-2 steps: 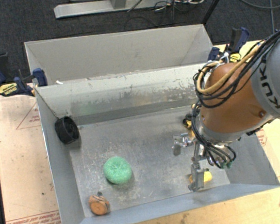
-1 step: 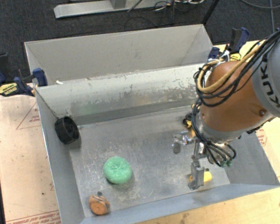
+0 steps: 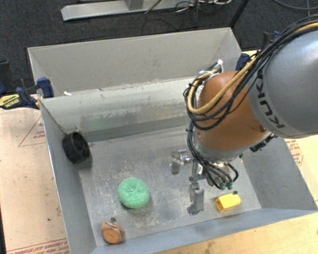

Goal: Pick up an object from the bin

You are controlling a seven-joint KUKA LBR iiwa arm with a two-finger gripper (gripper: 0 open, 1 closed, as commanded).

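My gripper (image 3: 188,182) hangs low over the bin floor, right of the middle, under the arm's orange cover. Its two metal fingers stand apart, one toward the back and one toward the front, with bare floor between them, so it is open. A small yellow block (image 3: 228,202) lies just right of the front finger, close to the bin's front wall and apart from it. A round green scrubber-like ball (image 3: 134,193) rests on the floor to the left of the gripper.
A black round thing (image 3: 76,147) sits against the back left corner. A brown-orange lump (image 3: 112,232) lies in the front left corner. The arm and its cables cover the bin's right side.
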